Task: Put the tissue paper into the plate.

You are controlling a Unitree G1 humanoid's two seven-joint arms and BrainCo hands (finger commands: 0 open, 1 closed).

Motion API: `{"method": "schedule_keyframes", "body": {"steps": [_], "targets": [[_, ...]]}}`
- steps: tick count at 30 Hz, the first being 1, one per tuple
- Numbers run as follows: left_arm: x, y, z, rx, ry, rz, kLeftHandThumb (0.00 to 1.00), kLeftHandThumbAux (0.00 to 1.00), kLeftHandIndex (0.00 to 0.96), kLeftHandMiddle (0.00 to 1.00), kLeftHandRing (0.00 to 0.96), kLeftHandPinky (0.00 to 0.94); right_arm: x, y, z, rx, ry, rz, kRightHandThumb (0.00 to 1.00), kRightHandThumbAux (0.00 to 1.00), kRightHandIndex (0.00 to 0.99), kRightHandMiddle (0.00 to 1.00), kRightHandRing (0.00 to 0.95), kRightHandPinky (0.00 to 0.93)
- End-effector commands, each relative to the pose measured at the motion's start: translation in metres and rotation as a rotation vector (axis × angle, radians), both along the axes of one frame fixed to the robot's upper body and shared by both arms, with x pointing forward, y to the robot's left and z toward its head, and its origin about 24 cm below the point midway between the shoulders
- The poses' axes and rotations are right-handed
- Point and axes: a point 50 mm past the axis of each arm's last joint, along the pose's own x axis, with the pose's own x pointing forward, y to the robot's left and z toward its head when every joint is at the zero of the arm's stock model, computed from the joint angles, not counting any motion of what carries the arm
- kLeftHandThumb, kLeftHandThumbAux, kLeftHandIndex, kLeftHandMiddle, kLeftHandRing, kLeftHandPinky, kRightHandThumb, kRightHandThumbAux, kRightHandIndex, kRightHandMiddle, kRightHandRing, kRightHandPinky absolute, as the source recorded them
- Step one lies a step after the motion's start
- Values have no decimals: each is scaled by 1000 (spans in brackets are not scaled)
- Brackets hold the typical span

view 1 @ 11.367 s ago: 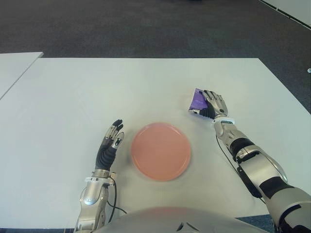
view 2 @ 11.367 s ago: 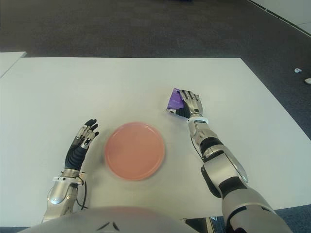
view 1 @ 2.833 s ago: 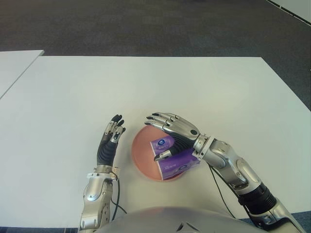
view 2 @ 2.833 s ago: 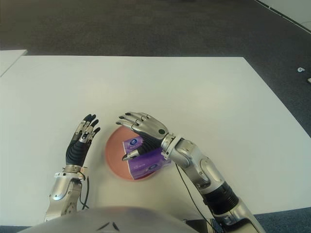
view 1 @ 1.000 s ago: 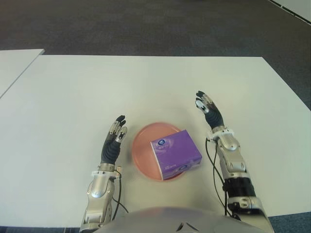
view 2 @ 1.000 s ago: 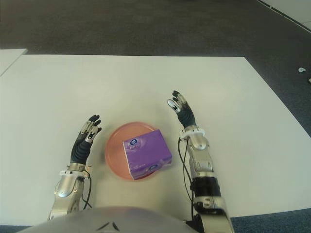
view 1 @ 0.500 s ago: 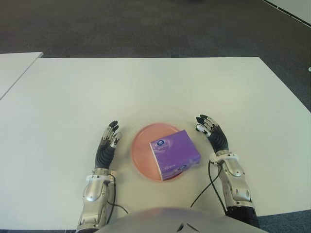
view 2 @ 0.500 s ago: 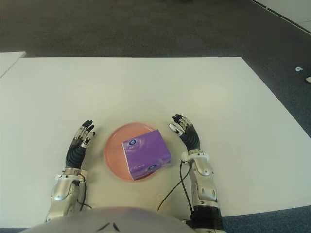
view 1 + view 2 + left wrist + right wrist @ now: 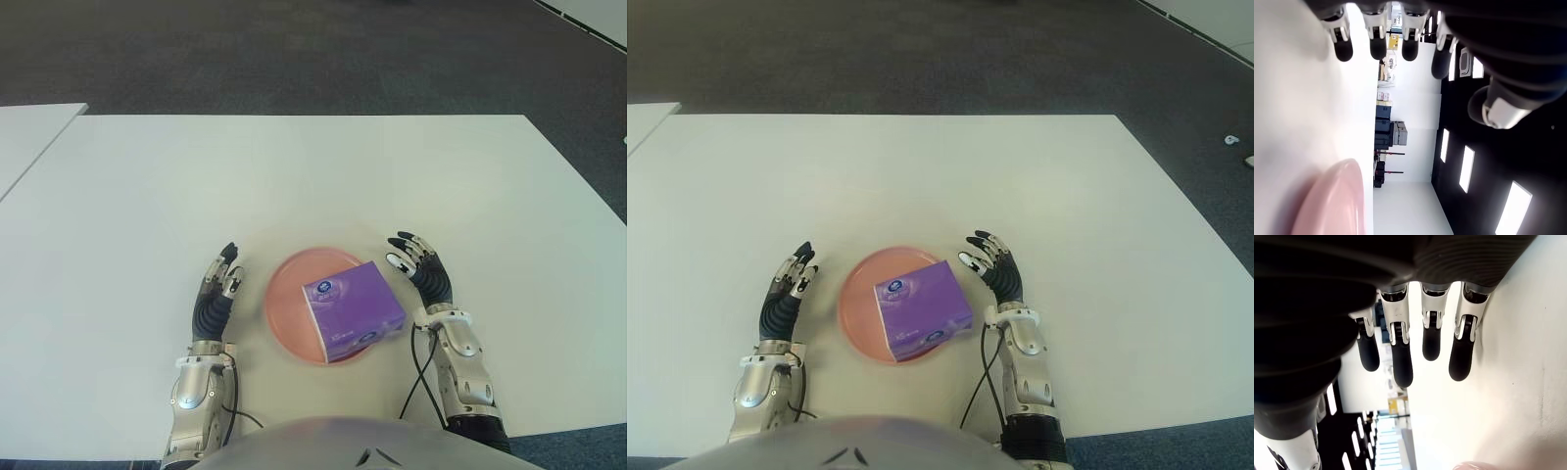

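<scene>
Since a second ago, right hand (image 9: 421, 269) is drawing nearer the plate (image 9: 284, 308), fingers spread, holding nothing. Tissue box (image 9: 354, 308) is sitting in the plate, between both hands. Left hand (image 9: 217, 299) is showing spread beside it.

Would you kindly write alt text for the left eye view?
A purple tissue box sits in a pink plate on a white table. The open left hand shows to the plate's left, the open right hand to its right, neither holding anything.
</scene>
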Motion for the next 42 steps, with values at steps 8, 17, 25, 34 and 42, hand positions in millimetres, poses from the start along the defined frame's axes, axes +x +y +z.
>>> {"method": "schedule_keyframes", "body": {"steps": [8, 17, 25, 34, 42], "targets": [[-17, 5, -15, 24, 95, 20, 124, 497, 201, 71, 37, 58, -29, 2, -25, -15, 171, -34, 255, 753, 210, 328, 315, 314], [-23, 4, -19, 5, 105, 46, 100, 491, 157, 66, 39, 66, -33, 3, -30, -59, 187, -17, 236, 720, 165, 285, 272, 272], [-27, -3, -14, 1, 118, 83, 108, 475, 148, 62, 48, 92, -31, 3, -29, -67, 189, -16, 250, 700, 165, 283, 276, 285], [-29, -3, -10, 19, 167, 136, 126, 499, 129, 81, 65, 90, -31, 4, -27, -50, 189, 8, 257, 662, 178, 282, 280, 272], [-29, -3, -8, 18, 181, 111, 118, 503, 115, 75, 56, 70, -32, 4, -28, -41, 196, 13, 252, 632, 181, 276, 280, 274]]}}
